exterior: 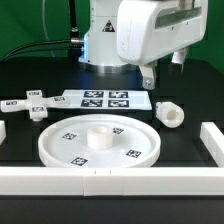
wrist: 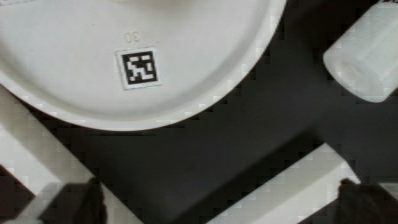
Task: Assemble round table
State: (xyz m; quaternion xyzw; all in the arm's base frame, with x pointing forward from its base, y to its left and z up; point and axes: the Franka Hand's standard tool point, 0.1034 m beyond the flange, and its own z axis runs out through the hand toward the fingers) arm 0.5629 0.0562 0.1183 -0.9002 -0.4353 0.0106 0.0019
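Note:
The large white rimmed disc (exterior: 60, 145) lies flat at the table's front, its central hub (exterior: 98, 128) facing up. In the wrist view the disc (wrist: 107, 30) shows one square tag (wrist: 141, 67). The short cylinder leg (exterior: 170, 114) lies to the disc's right in the exterior view and shows blurred in the wrist view (wrist: 368, 65). The flat foot piece (exterior: 30, 105) lies at the exterior view's left. My gripper (exterior: 148, 76) hangs above the table to the right of the disc, in front of the leg. In the wrist view the gripper (wrist: 217, 208) is open and empty, its dark fingers (wrist: 71, 205) wide apart.
The marker board (exterior: 105, 98) lies behind the disc. White border bars run along the front (exterior: 110, 181), the right (exterior: 212, 140) and the left (exterior: 2, 130). A plain white band (wrist: 267, 185) crosses below the fingers in the wrist view; I cannot tell what it is.

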